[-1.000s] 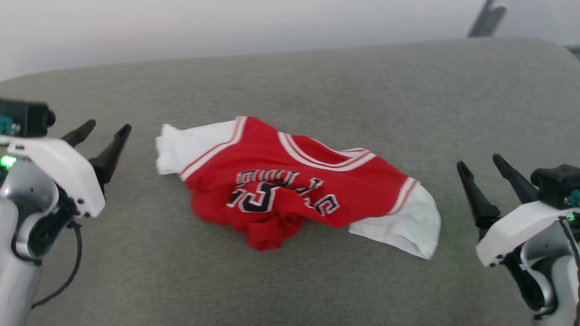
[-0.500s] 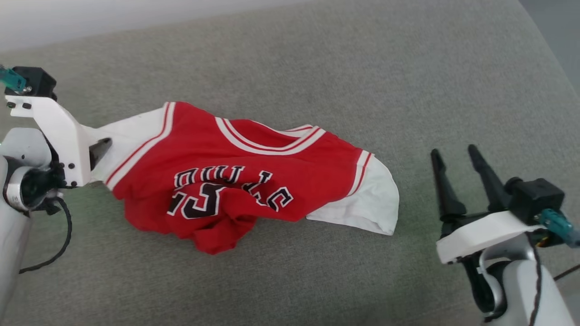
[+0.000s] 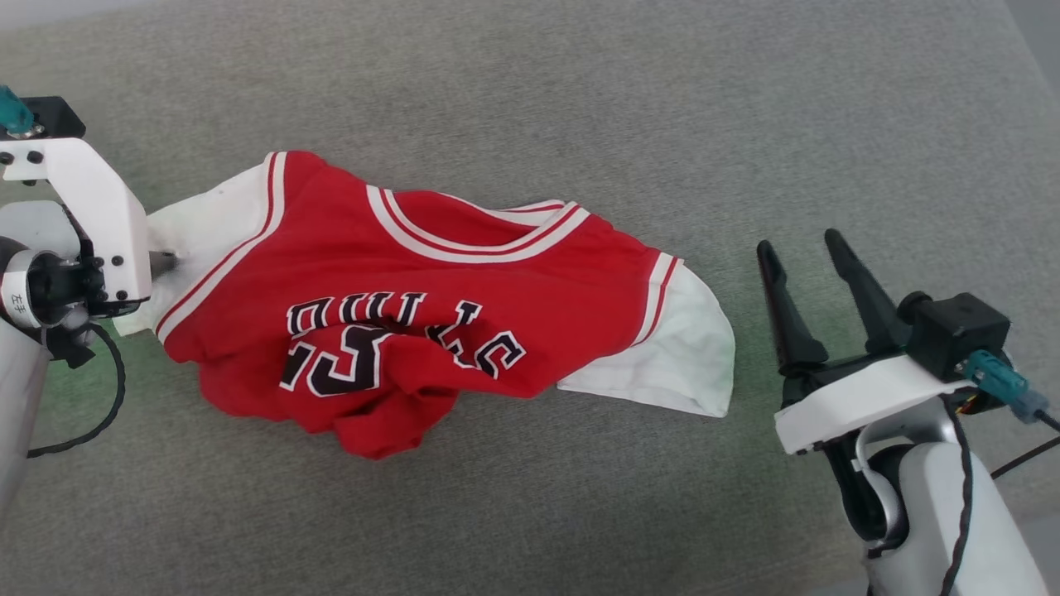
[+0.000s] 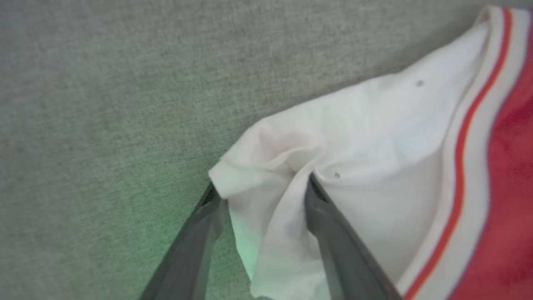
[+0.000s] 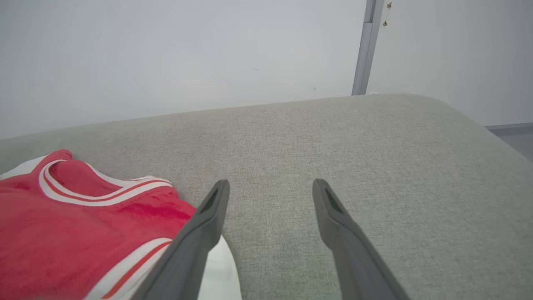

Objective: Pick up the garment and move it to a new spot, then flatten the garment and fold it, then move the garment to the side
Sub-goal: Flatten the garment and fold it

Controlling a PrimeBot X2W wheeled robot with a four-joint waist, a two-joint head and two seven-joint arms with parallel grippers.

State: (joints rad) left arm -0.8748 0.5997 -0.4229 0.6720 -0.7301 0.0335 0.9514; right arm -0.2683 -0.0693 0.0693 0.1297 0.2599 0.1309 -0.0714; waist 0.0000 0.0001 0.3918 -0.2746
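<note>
**Red shirt bunched on a grey fabric surface, left pincer around its sleeve**

A pale wall point(image 5: 166, 54) stands behind the work area, with an upright grey metal strip point(image 5: 362, 50) running up it toward the far right corner of the surface. The grey fabric surface point(image 3: 580, 83) is wide, has a woven look and has a rounded far edge.

The shirt point(image 3: 464, 281) lies crumpled left of the surface's middle, its collar toward the far edge and its black lettering rumpled. Its lower part is bunched toward the near edge. One white sleeve point(image 4: 354, 125) points to the left edge; the other sleeve point(image 3: 687, 348) lies flat toward the right.

The left gripper point(image 4: 261, 187) has its fingers apart, with a fold of the left sleeve's cuff between them. The right gripper point(image 3: 797, 242) is just beside the right sleeve, fingers spread and nothing between them.
</note>
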